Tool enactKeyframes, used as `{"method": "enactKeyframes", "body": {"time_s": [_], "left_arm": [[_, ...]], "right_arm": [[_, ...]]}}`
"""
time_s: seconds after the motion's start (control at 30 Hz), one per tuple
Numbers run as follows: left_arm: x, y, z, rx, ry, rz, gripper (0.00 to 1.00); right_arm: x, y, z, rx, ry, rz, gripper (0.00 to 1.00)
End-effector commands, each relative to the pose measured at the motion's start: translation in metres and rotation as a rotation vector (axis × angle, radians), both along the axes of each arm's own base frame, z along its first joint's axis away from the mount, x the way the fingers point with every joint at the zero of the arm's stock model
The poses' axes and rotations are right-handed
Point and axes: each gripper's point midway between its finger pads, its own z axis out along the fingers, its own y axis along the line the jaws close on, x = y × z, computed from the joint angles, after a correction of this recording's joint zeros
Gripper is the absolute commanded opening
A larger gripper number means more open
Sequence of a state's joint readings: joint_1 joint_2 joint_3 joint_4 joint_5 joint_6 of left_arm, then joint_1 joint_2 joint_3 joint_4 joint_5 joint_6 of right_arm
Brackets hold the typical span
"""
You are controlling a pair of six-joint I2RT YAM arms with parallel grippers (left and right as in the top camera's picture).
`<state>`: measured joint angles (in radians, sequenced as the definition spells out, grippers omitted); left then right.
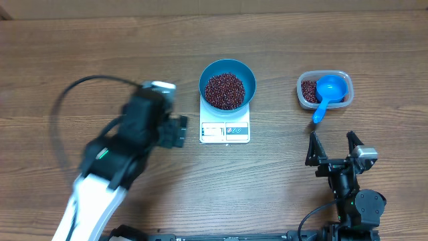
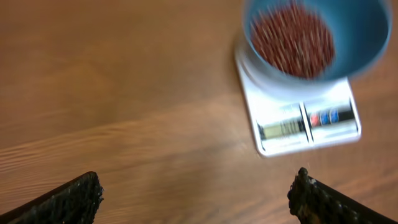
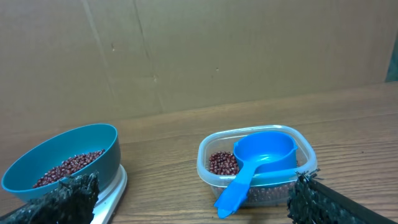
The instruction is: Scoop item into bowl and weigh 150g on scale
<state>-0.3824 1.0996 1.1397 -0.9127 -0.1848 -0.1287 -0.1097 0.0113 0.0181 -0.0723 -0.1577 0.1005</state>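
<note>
A blue bowl (image 1: 227, 84) holding a heap of dark red-brown beans (image 1: 225, 91) stands on the white scale (image 1: 225, 130) at the table's middle. The left wrist view shows the same bowl (image 2: 367, 37), beans (image 2: 292, 40) and scale (image 2: 305, 124), blurred. More beans (image 3: 222, 163) lie in a clear tub (image 3: 208, 168) with a blue scoop (image 3: 264, 155) resting in it, handle over the near rim. My left gripper (image 1: 179, 131) is open just left of the scale, nothing between its fingers. My right gripper (image 1: 332, 147) is open below the tub, empty.
A cardboard wall (image 3: 199, 50) stands behind the table in the right wrist view. The left arm's black cable (image 1: 63, 107) loops over the table's left part. The tub (image 1: 324, 90) sits at the right, its scoop handle (image 1: 319, 112) pointing toward my right gripper.
</note>
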Motion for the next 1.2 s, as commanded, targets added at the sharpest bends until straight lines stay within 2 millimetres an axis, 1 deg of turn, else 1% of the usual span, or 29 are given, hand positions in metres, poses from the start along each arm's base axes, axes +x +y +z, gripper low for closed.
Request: {"method": "enactKeyframes", "body": {"time_s": [0.0, 0.07, 0.1, 0.2, 0.3, 0.43, 0.5, 0.57, 0.67, 0.83, 0.87, 0.97, 1.07, 1.17], "left_arm": [[-0.02, 0.036, 0.049, -0.04, -0.175, 0.105, 0.99], [-0.036, 0.051, 0.059, -0.048, -0.205, 0.141, 1.0], [-0.044, 0.054, 0.06, -0.055, -0.204, 0.144, 1.0], [-0.075, 0.056, 0.063, -0.089, -0.205, 0.118, 1.0], [-0.102, 0.07, 0.07, -0.1, -0.248, 0.155, 0.99], [-0.129, 0.086, 0.076, -0.108, -0.306, 0.218, 0.99], [-0.144, 0.089, 0.074, -0.123, -0.315, 0.234, 1.0], [-0.152, 0.086, 0.078, -0.147, -0.347, 0.223, 1.0], [-0.169, 0.092, 0.086, -0.147, -0.428, 0.245, 0.99], [-0.194, 0.098, 0.113, -0.176, -0.64, 0.276, 0.99], [-0.201, 0.099, 0.121, -0.184, -0.704, 0.279, 0.99], [-0.217, 0.1, 0.134, -0.204, -0.826, 0.273, 0.99], [-0.222, 0.1, 0.133, -0.213, -0.876, 0.271, 1.0], [-0.216, 0.1, 0.129, -0.213, -0.868, 0.272, 1.0]], "right_arm": [[0.0, 0.001, -0.002, 0.004, -0.002, 0.005, 1.0], [0.0, 0.001, -0.002, 0.004, -0.002, 0.005, 1.0], [0.0, 0.001, -0.002, 0.004, -0.002, 0.005, 1.0], [0.0, 0.001, -0.002, 0.004, -0.002, 0.005, 1.0], [0.0, 0.001, -0.002, 0.004, -0.002, 0.005, 1.0], [0.0, 0.001, -0.002, 0.004, -0.002, 0.005, 1.0], [0.0, 0.001, -0.002, 0.004, -0.002, 0.005, 1.0], [0.0, 0.001, -0.002, 0.004, -0.002, 0.005, 1.0], [0.0, 0.001, -0.002, 0.004, -0.002, 0.005, 1.0], [0.0, 0.001, -0.002, 0.004, -0.002, 0.005, 1.0], [0.0, 0.001, -0.002, 0.004, -0.002, 0.005, 1.0], [0.0, 0.001, -0.002, 0.004, -0.002, 0.004, 1.0], [0.0, 0.001, -0.002, 0.004, -0.002, 0.005, 1.0], [0.0, 0.001, -0.002, 0.004, -0.002, 0.004, 1.0]]}}
